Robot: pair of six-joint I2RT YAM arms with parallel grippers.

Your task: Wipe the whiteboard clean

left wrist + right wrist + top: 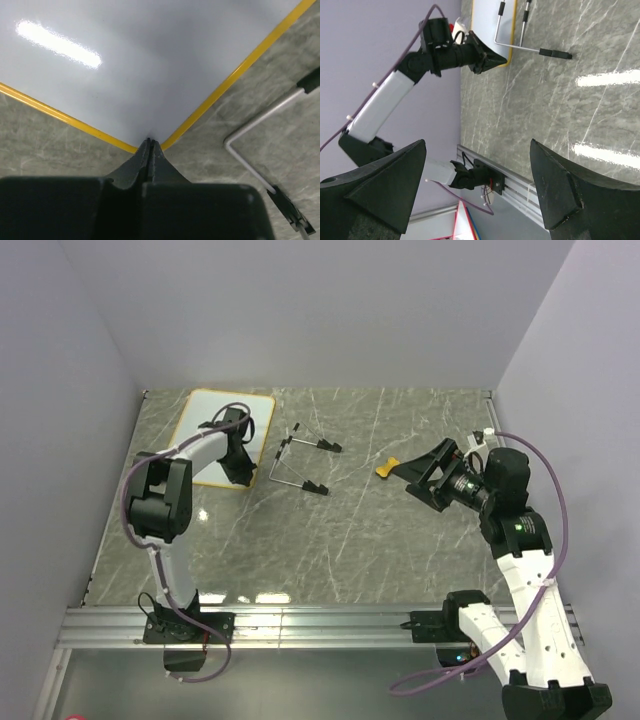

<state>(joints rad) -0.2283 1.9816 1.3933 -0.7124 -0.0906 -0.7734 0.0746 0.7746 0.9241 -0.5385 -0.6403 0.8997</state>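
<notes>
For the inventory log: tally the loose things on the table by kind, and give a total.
Whiteboard: 1
Wire stand: 1
Eraser: 1
Total: 3

Lab enclosure: plain walls [300, 310], aluminium rail [300, 625].

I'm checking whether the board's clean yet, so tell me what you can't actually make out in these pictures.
- Face of the whiteboard: in the top view the left arm covers its near right part; the left wrist view is cut off beyond one corner.
- That corner's tip: hidden under the shut left gripper, so contact is unclear.
- The eraser: too small in the top view for detail.
</notes>
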